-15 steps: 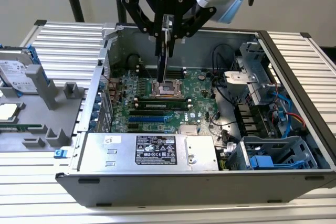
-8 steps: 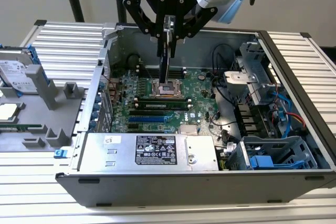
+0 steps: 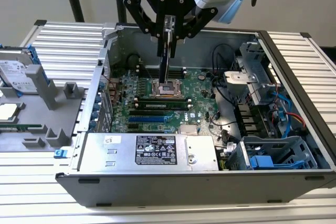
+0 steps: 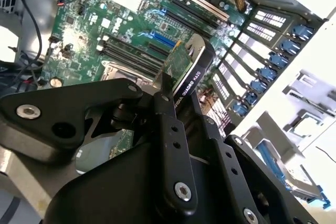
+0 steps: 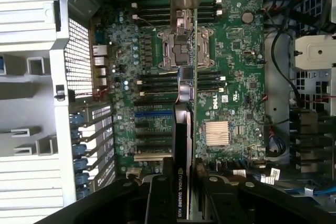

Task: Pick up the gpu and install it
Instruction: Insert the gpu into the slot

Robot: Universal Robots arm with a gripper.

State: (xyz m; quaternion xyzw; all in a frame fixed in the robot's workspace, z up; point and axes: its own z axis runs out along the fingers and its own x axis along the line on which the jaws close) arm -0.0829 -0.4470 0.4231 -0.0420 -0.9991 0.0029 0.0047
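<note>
My gripper (image 3: 168,31) is shut on the gpu (image 3: 165,59), which hangs on edge above the green motherboard (image 3: 202,85) inside the open computer case (image 3: 294,72). The card's lower end is over the processor socket (image 3: 167,88). In the second wrist view the black fingers (image 4: 169,116) clamp the gpu (image 4: 185,66), green face one side, black face the other. In the first wrist view the gpu (image 5: 181,129) runs edge-on across the motherboard (image 5: 236,77), beside the blue expansion slots (image 5: 152,114).
A silver power supply (image 3: 152,151) fills the case's near side. Cables and a drive cage (image 3: 273,153) crowd the exterior view's right. Outside the case, on the exterior view's left, a grey fixture (image 3: 50,108) holds a hard drive (image 3: 16,72). Rear slot brackets (image 5: 84,145) line the case wall.
</note>
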